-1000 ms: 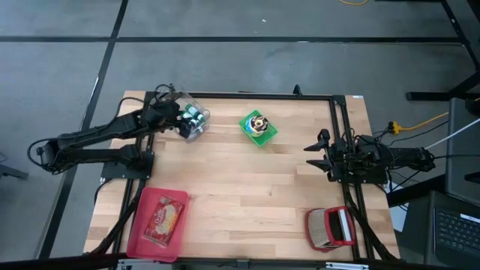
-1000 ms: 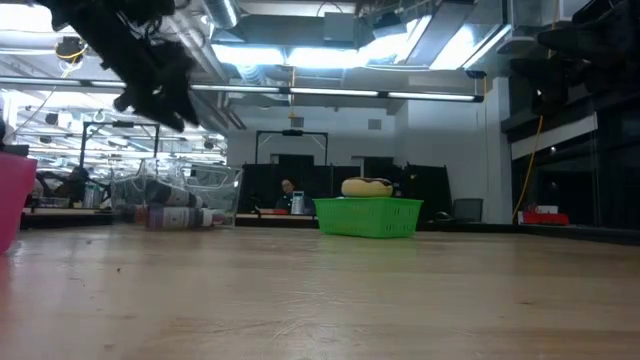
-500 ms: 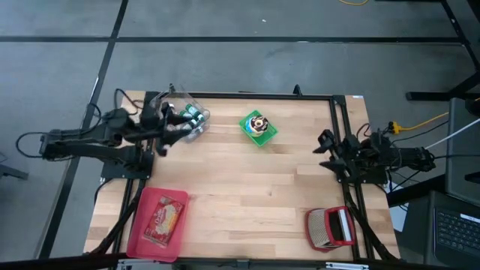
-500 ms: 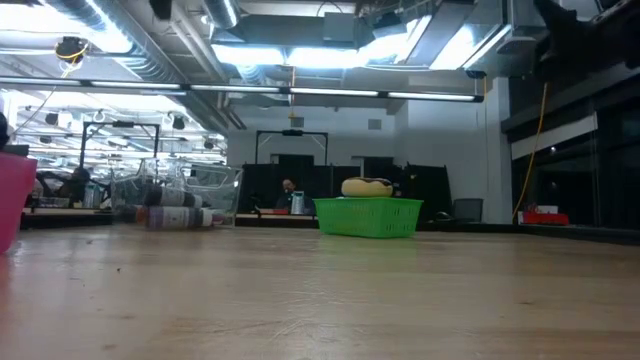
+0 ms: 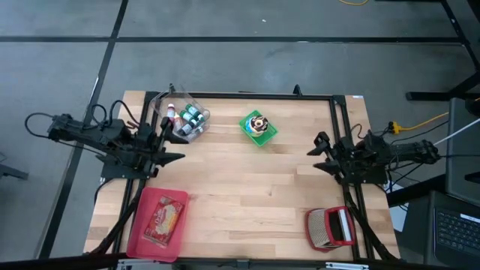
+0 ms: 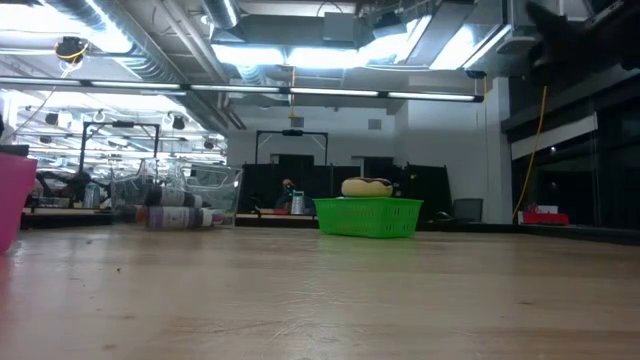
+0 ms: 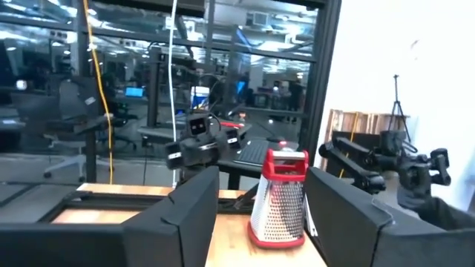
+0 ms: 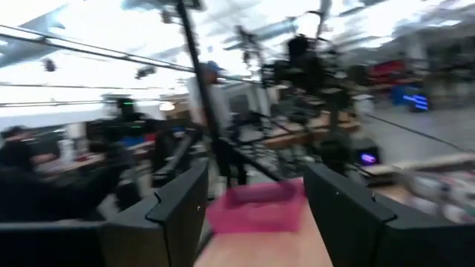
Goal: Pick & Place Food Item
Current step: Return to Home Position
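Clearly the transparent bin (image 5: pixel 204 120) sits near the left claw (image 5: pixel 172 140), apart.

- High view: overhead, looking straight down, far enough to take in the whole tabletop (image 5: pixel 247 187).
- Low view: at tabletop level, looking flat across the wood to the green basket (image 6: pixel 368 216) and transparent bin (image 6: pixel 175 200) far off; the high view shares both.
- Left wrist view: past the left pincer (image 7: pixel 261 178), facing the red grater (image 7: pixel 278 196).
- Right wrist view: past the right pincer (image 8: pixel 256 174), facing the pink tray (image 8: pixel 256 208).
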